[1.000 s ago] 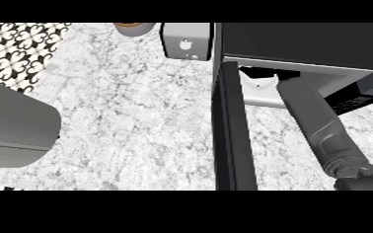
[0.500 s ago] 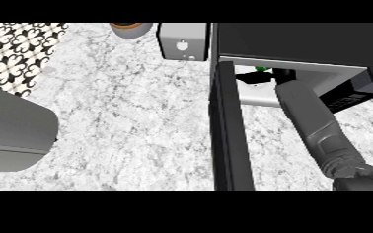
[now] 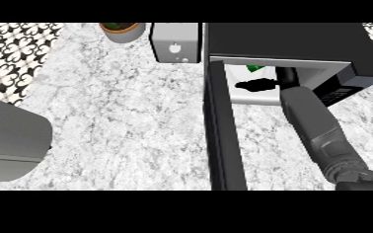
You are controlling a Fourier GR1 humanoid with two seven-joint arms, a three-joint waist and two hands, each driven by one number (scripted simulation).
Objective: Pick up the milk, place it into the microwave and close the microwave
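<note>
Right of centre, reaches right hand (image 3: 256, 84) into open microwave (image 3: 284, 42), finger state unclear, beside partly hidden milk carton (image 3: 254, 69); risks tipping carton or catching open door (image 3: 221, 128) on withdrawal.

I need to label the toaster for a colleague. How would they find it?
Start at the black microwave along the counter's back edge. Directly left of it stands the toaster, a small grey box. Unlike the round plant pot further left, it is square with a light front.

We are counting one microwave (image 3: 284, 42) at upper right, one potted plant (image 3: 121, 29) at top — one toaster (image 3: 175, 42) beside it — and one hand (image 3: 256, 84).
</note>
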